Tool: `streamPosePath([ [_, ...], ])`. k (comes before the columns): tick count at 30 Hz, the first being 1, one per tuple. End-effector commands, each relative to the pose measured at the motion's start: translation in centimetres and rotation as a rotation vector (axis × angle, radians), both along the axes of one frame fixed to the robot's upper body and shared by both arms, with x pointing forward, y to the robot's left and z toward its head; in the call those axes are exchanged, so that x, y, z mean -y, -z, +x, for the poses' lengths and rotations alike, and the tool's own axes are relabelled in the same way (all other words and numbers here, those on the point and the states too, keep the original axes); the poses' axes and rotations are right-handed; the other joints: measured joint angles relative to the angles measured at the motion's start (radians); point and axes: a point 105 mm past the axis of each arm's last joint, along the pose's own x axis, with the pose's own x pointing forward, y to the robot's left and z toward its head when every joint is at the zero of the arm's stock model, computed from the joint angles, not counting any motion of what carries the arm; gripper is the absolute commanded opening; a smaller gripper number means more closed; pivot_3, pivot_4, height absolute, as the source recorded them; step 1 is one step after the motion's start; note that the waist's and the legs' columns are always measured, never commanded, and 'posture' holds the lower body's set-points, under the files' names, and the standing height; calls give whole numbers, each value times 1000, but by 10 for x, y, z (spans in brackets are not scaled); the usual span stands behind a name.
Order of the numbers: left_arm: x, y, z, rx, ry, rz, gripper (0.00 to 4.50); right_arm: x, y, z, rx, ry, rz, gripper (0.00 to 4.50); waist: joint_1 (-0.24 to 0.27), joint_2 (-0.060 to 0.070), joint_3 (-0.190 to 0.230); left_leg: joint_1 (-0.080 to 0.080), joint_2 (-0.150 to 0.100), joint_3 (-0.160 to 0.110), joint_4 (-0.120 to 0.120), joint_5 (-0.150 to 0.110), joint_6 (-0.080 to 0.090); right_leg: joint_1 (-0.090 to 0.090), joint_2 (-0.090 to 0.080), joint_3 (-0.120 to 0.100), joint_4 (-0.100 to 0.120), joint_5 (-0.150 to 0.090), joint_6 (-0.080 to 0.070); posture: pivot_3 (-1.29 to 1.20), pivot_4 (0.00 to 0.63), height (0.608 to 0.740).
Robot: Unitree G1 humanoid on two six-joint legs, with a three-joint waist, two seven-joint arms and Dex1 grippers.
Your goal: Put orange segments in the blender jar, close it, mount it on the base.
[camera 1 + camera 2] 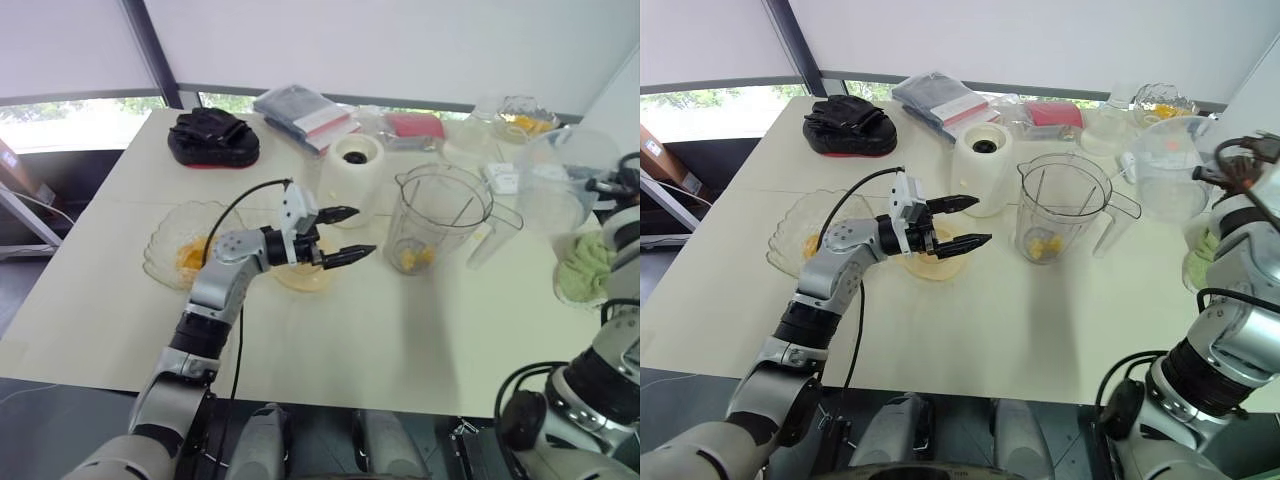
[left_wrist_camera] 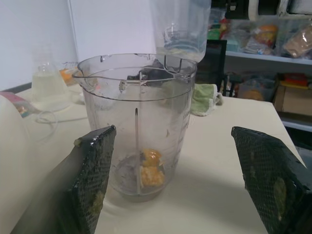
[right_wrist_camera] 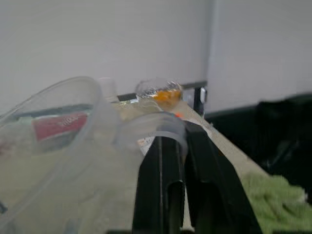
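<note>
Blender jar (image 1: 440,215) is seen from the head on the table (image 1: 400,330) beside the white base (image 1: 352,165), uncovered, not mounted yet. From the left wrist, a few orange segments (image 2: 150,168) are spotted inside, with the left gripper (image 2: 171,146) spread wide and empty. From the right wrist, the right gripper (image 3: 183,131) is clamped on a clear plastic piece (image 3: 63,126).

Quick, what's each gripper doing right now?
Left gripper: open, holding nothing.
Right gripper: shut on a clear plastic piece.
</note>
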Motion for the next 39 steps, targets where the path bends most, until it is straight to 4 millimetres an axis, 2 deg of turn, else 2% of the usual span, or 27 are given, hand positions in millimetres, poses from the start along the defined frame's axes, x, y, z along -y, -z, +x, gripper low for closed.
streamPosePath([
  [1, 2, -9, -2, 39, 19, -1, 3944, 13, -7, -23, 130, 95, 80, 28, 0, 0, 0, 0, 0, 0, 0, 0, 0, 0, 0, 0, 0, 0, 0, 0, 150, 740],
  [7, 3, -8, -2, 36, 24, 4, 3944, 33, 30, -48, 171, 234, 167, 28, 0, 0, 0, 0, -1, 0, -1, 0, 0, 0, -1, 0, 0, 1, 2, 0, 150, 740],
  [11, 2, -8, -2, 36, 26, 7, 3944, 36, 50, -56, 187, 268, 197, 28, -6, 1, 0, 1, 0, 0, -1, 0, 0, 0, 0, 0, 0, 1, 2, 0, 150, 740],
  [17, 1, -9, -2, 41, 26, 15, 3944, 39, 103, -68, 140, 308, 238, 28, -6, 1, 0, 1, 0, 0, -2, 0, 0, 0, 1, 0, 0, 0, 1, 0, 150, 740],
  [20, 1, -8, -3, 44, 29, 20, 3944, 43, 122, -72, 132, 332, 268, 28, -6, 2, 0, 1, 0, 1, -2, 0, 0, 0, 0, 0, 0, 0, 0, 0, 150, 740],
  [30, 0, -9, -4, 48, 29, 29, 3944, 61, 142, -67, 149, 371, 250, 28, -7, 2, 0, 2, 0, 1, -2, 0, 0, 0, 0, 1, 0, 0, -1, 0, 150, 740],
  [35, -2, -9, -3, 52, 22, 38, 3944, 70, 162, -66, 106, 404, 269, 28, -7, 2, 0, 2, 0, 1, -2, 0, 0, 0, 0, 1, 0, 0, -1, 0, 150, 740],
  [39, -4, -9, -4, 52, 16, 42, 3944, 74, 169, -66, 108, 427, 301, 28, -7, 2, 0, 2, 0, 1, -3, 0, 0, 0, 0, 1, 0, -1, -1, 0, 150, 740],
])
